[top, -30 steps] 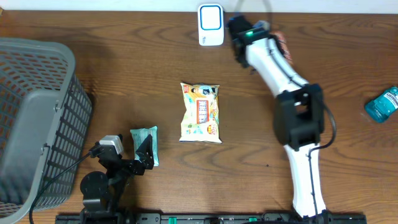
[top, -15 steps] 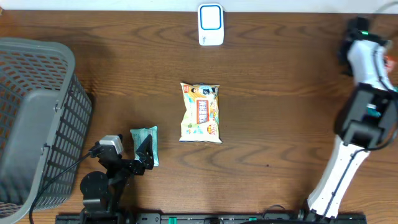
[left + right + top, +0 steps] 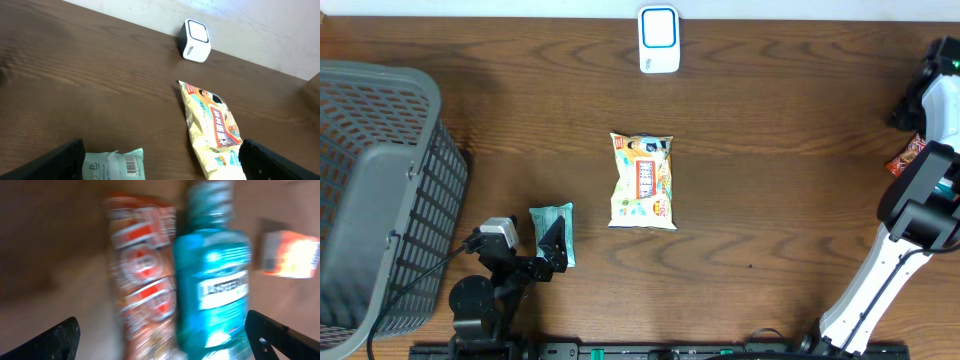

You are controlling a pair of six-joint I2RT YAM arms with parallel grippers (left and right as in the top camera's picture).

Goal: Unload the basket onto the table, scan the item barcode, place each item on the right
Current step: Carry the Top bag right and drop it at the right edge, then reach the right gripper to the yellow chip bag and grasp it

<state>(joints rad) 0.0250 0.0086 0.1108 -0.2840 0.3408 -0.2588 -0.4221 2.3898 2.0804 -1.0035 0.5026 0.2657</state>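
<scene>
Red packet: lying at the far right edge of the table, just beside a teal mouthwash bottle. Both are blurred beneath my right gripper, whose fingers stand wide apart with nothing between them. Scanner: upright at the far edge, centre. Snack packet: flat mid-table, well apart from the scanner. My left gripper: spread fully, empty, with a green packet lying close to one finger. Grey basket: at the left.
</scene>
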